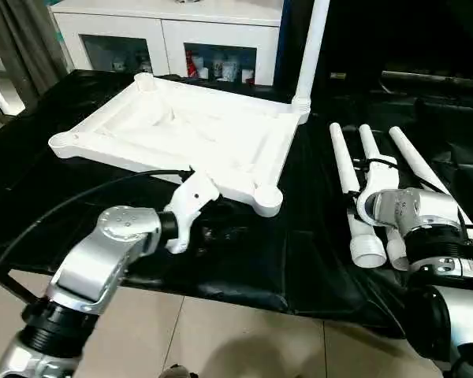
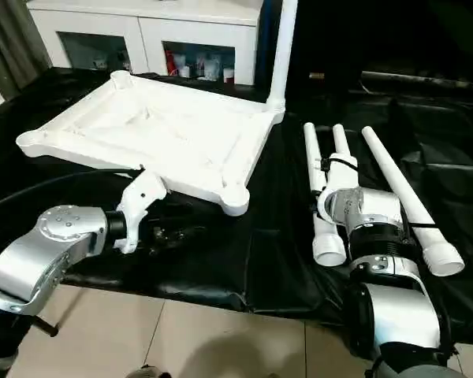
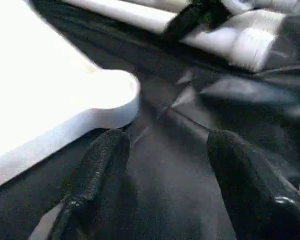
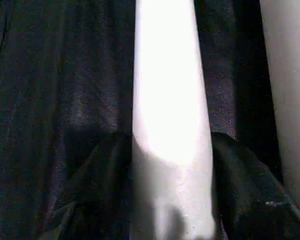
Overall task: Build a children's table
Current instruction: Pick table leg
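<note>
Tabletop (image 1: 181, 134) lies upside down on the black cloth (image 1: 315, 260), ribbed underside facing up, round sockets at the corners. One leg (image 1: 311, 47) already stands upright in the far corner socket (image 1: 300, 102) on the side toward the loose legs. The near corner socket (image 1: 267, 198) on that same side is unfilled; so are the two sockets on the tabletop's other side.

Three loose legs (image 2: 323, 189) lie side by side on the cloth, just beside the tabletop on the robot's right, wide ends toward the robot. The outermost leg (image 2: 410, 201) angles away from the other two.

Right gripper (image 4: 172, 165): sits over the loose leg (image 4: 167, 100) nearest the tabletop, one black finger on either side of the tube. In the right wrist view the fingers (image 4: 240, 170) flank the tube closely, touching or nearly touching; cannot tell for certain whether they clamp it.

Left gripper (image 3: 162, 150): low over the cloth just in front of the tabletop's near edge, close to the unfilled near corner socket. Fingers (image 3: 102, 160) spread apart, nothing between them but cloth.

Beyond the tabletop, a white cabinet (image 1: 173, 31) with glass doors stands against the back. Tiled floor (image 1: 221, 339) shows below the cloth's near edge.
</note>
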